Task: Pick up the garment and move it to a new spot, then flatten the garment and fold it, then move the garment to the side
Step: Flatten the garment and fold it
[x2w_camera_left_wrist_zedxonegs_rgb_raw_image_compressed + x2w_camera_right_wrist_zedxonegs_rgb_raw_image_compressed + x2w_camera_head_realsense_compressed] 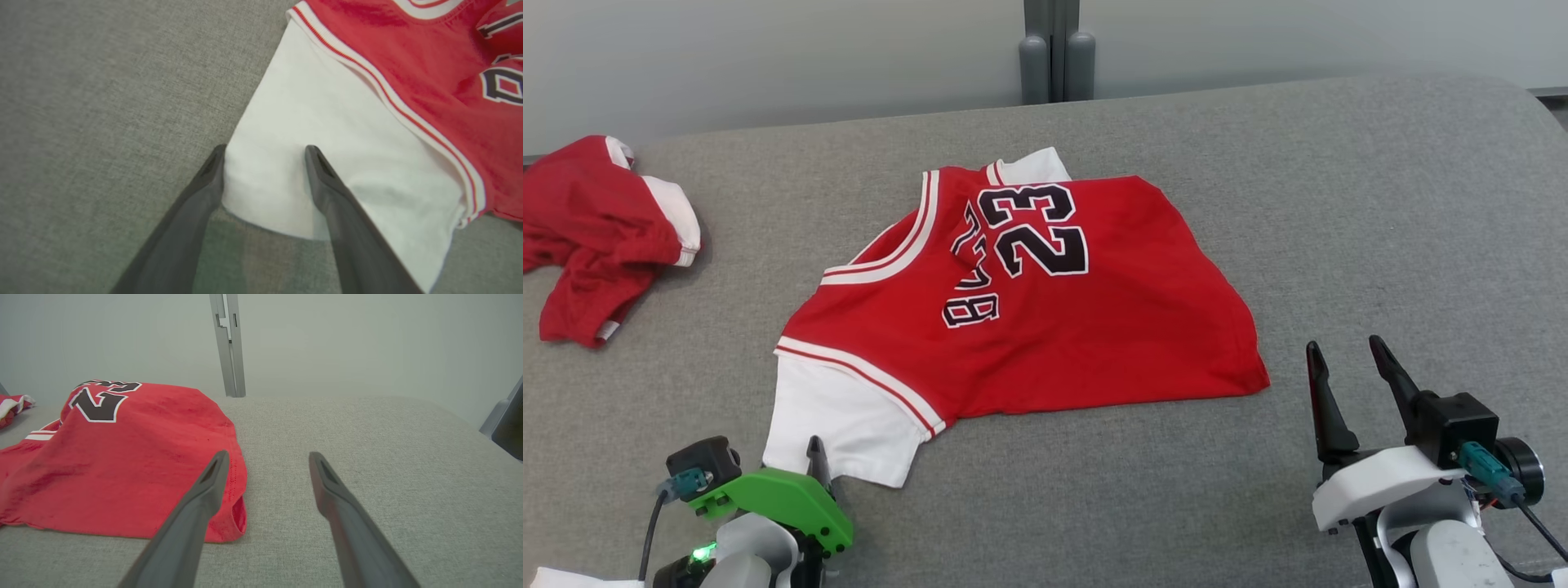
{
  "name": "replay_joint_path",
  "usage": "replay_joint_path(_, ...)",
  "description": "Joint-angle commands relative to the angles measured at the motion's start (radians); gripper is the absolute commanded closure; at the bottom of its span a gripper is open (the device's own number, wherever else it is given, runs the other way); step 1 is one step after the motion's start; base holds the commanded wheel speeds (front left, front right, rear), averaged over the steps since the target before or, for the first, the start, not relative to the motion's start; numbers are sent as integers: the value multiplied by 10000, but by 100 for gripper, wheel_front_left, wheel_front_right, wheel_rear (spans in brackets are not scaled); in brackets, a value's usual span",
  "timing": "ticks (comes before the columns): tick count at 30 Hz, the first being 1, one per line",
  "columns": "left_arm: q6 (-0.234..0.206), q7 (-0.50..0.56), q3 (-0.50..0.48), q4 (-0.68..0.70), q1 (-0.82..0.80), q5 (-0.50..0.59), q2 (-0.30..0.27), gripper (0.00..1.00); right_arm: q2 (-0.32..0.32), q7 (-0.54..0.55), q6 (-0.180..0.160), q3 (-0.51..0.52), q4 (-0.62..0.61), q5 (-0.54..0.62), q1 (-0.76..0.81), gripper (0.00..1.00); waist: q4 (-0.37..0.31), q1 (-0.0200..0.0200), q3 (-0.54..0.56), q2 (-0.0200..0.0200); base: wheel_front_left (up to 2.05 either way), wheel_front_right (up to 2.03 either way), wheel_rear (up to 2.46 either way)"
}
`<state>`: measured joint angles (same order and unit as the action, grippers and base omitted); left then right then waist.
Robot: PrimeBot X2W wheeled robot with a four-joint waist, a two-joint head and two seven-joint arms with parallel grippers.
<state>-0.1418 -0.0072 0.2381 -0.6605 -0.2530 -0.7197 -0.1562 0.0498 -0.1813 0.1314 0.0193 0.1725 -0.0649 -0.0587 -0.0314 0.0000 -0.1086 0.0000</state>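
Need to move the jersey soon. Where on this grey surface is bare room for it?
Widest bare patch: right of the jersey, from its hem to the edge of the grey surface, beyond the right gripper. A narrower strip runs behind the jersey. Left is crowded: a crumpled red garment, and the left gripper at the white sleeve.

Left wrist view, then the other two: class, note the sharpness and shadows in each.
Left wrist view: fingers blur toward the bottom edge, dim shadow under the white sleeve. Head view: even light, jersey sharp, no glare. Right wrist view: thin shadow under the jersey's hem, fingers soft-edged.
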Motion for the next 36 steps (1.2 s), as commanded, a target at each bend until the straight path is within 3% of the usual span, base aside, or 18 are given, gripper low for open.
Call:
replay_joint_path(1, 38, 89, 115, -133, -90, 52, 58, 68, 14, 58, -15, 9, 62, 66, -116, 0, -19, 0, -45, 0, 0, 0, 0)
replay_joint_path(2, 45, 55, 171, -165, -114, 132, 56, 100, 12, 118, -15, -17, 119, 81, -124, 0, 3, 0, -44, 0, 0, 0, 0)
replay_joint_path(7, -45, -255, 327, -49, -276, 354, -8, 100, 15, 650, -15, -63, 660, 30, -397, 0, 140, 0, -45, 0, 0, 0, 0)
replay_joint_path(15, -191, -536, 648, 534, -335, 748, -46, 100, 11, 1480, -15, -298, 2611, -186, -1482, 0, 536, 0, -164, 0, 0, 0, 0)
replay_joint_path(25, -299, -881, 937, 1240, -225, 1001, -6, 100, 17, 1476, -15, -619, 5320, -633, -2860, 0, 904, 0, -247, 0, 0, 0, 0)
replay_joint_path(27, -315, -898, 983, 1362, -134, 1034, 0, 100, 21, 1463, -15, -717, 5736, -772, -3035, 43, 922, 0, -205, 0, 0, 0, 0)
replay_joint_path(29, -324, -899, 1031, 1488, -59, 1059, -31, 100, 17, 1376, -15, -845, 6076, -928, -3208, 76, 925, 0, -148, 0, 0, 0, 0)
replay_joint_path(30, -332, -902, 1044, 1550, -41, 1075, -51, 100, 12, 1301, -15, -894, 6194, -956, -3302, 100, 920, 0, -119, 0, 0, 0, 0)
replay_joint_path(36, -303, -947, 978, 2193, 105, 903, -56, 100, 20, 481, -15, -1206, 6456, -1662, -3661, 100, 800, 0, 247, 0, 0, 0, 0)
